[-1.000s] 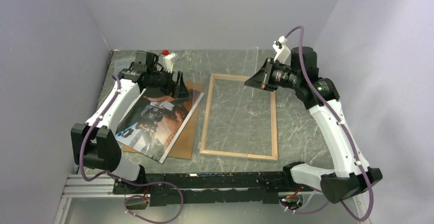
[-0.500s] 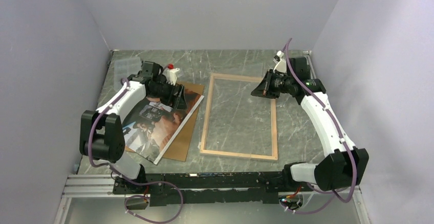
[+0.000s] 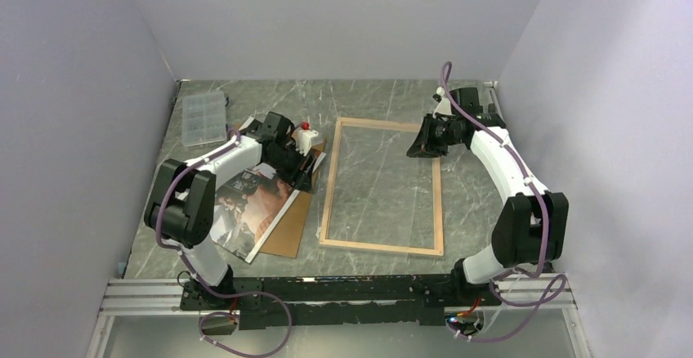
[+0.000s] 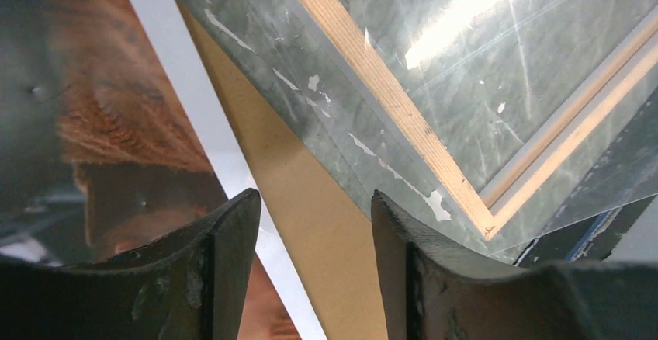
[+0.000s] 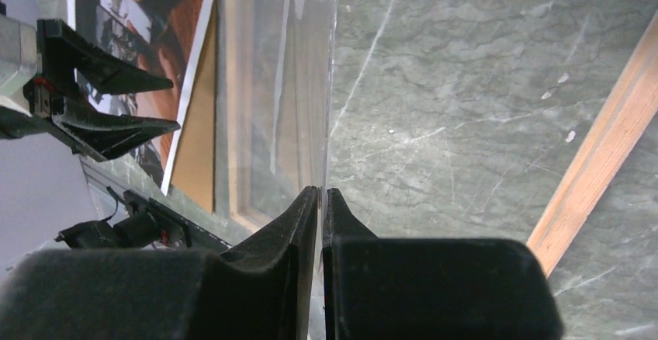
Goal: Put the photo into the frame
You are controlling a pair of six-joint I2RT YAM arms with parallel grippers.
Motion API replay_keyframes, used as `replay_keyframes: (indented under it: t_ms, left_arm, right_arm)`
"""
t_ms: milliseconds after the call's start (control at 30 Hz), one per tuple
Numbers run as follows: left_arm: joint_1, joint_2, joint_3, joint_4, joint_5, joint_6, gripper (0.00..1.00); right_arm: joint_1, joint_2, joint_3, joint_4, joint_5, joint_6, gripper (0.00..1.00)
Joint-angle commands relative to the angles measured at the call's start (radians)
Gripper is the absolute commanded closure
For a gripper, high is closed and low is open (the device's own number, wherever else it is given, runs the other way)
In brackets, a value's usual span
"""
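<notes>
The photo [image 3: 249, 211], dark with reddish-orange tones and a white border, lies face up at the left on a brown backing board [image 3: 292, 229]. The frame [image 3: 328, 186] lies wood side up in the middle. My left gripper [image 3: 309, 174] is low over the photo's right edge, between photo and frame. Its jaws are open in the left wrist view, straddling the photo's white border [image 4: 225, 146] and the board [image 4: 310, 223]. My right gripper [image 3: 421, 141] is at the frame's far right corner. It [image 5: 323, 192] is shut on the edge of a thin clear pane [image 5: 330, 84].
A clear plastic compartment box [image 3: 203, 119] sits at the back left. Grey walls close in the left, back and right sides. The black mounting rail [image 3: 327, 293] runs along the near edge. The frame's wooden side [image 5: 605, 154] shows right of the right gripper.
My left gripper has moved right and down to the photo's edge by the frame, its jaws narrowing. My right gripper has sunk toward the frame's far right corner.
</notes>
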Motion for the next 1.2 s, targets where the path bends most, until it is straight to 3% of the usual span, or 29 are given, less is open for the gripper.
replay_keyframes:
  t_ms: [0, 400, 600, 933, 1033, 1100, 1167]
  left_arm:
    - [-0.039, 0.016, -0.016, 0.047, -0.062, 0.035, 0.43]
    - [-0.063, 0.071, 0.037, 0.037, -0.097, 0.038, 0.5]
    - [-0.087, 0.069, 0.033, 0.061, -0.074, 0.015, 0.5]
    - [-0.113, 0.09, 0.014, 0.06, -0.1, 0.03, 0.51]
    - [-0.113, 0.094, 0.009, 0.053, -0.115, 0.042, 0.51]
    - [-0.113, 0.096, 0.002, 0.053, -0.12, 0.048, 0.52]
    - [-0.113, 0.096, -0.004, 0.053, -0.125, 0.051, 0.52]
  right_arm:
    - [-0.027, 0.042, 0.052, 0.045, 0.02, -0.035, 0.89]
    - [-0.043, 0.231, 0.262, -0.089, 0.053, -0.172, 0.99]
    - [-0.043, 0.226, 0.199, -0.03, 0.043, -0.13, 0.92]
    - [-0.042, 0.212, -0.008, 0.185, 0.006, 0.038, 0.66]
    - [-0.043, 0.205, -0.038, 0.21, 0.045, 0.074, 0.47]
    - [-0.043, 0.191, -0.051, 0.207, 0.094, 0.093, 0.26]
    - [-0.043, 0.171, -0.06, 0.19, 0.155, 0.108, 0.19]
